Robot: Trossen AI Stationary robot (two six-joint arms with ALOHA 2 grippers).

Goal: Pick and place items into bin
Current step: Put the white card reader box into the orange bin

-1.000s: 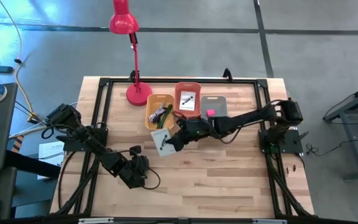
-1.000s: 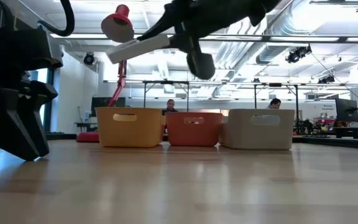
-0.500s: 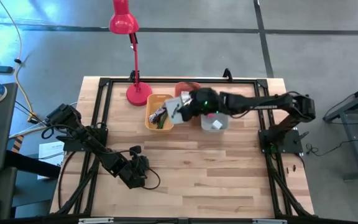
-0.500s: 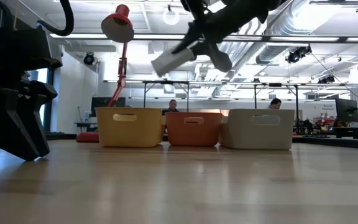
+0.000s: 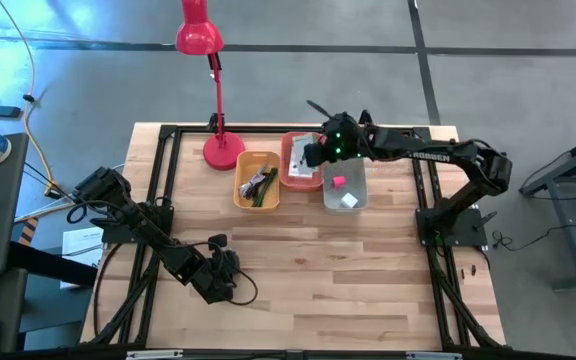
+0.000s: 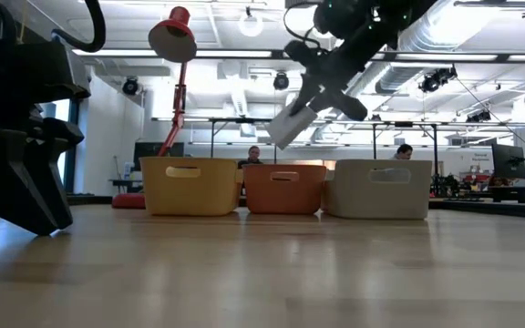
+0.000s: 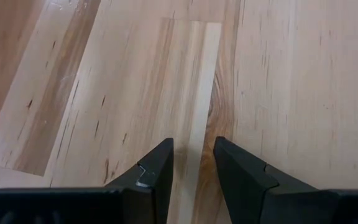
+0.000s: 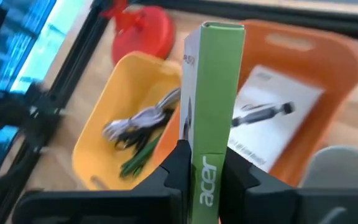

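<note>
The right gripper point(image 8: 202, 163) is clenched on a thin box point(image 8: 211, 87) with a green edge, holding it up in the air over the orange bin point(image 5: 290, 172). The orange bin sits at about 12 o'clock on the counter point(image 5: 308, 280), between the yellow bin point(image 5: 256, 180) and the grey bin point(image 5: 344, 184). A white card point(image 8: 272, 124) lies in the orange bin. A cable point(image 8: 134, 124) and a green stick point(image 8: 140, 155) lie in the yellow bin. A pink cube point(image 5: 337, 181) and a white cube point(image 5: 349, 200) are in the grey bin. The left gripper point(image 7: 192, 165) waits low at about 7 o'clock, fingers apart with nothing between them. A red lamp point(image 5: 208, 90) stands at 11 o'clock.
</note>
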